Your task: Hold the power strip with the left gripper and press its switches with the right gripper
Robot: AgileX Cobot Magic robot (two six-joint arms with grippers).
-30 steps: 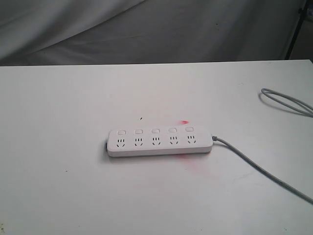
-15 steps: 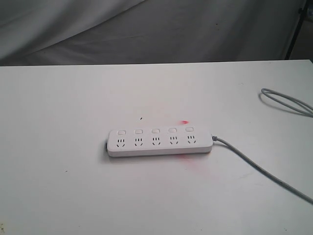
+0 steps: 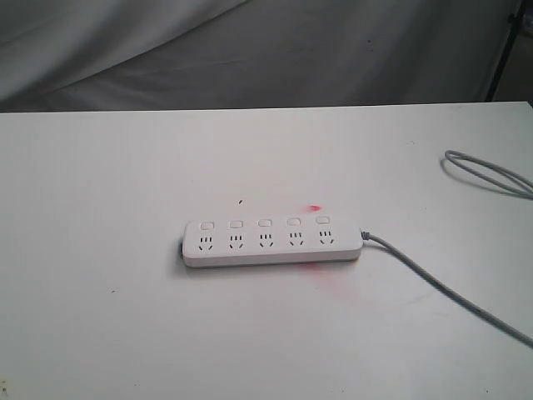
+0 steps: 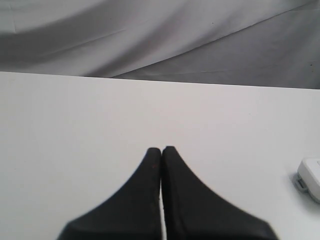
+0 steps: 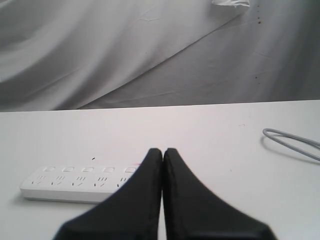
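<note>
The white power strip (image 3: 272, 242) lies flat mid-table, lengthwise across the exterior view, its five switches (image 3: 264, 223) in a row above the sockets. Its grey cord (image 3: 450, 293) leaves the right end and runs off to the right. Neither arm shows in the exterior view. In the left wrist view my left gripper (image 4: 161, 150) is shut and empty over bare table, with one end of the power strip (image 4: 310, 177) at the picture's edge. My right gripper (image 5: 163, 151) is shut and empty too, and its fingers hide one end of the power strip (image 5: 75, 184) lying beyond them.
A loop of the grey cord (image 3: 491, 173) lies near the table's right edge; the same cord (image 5: 292, 142) appears in the right wrist view. A pink smear (image 3: 321, 271) marks the white table (image 3: 125, 183) beside the strip. Grey cloth (image 3: 250, 50) hangs behind.
</note>
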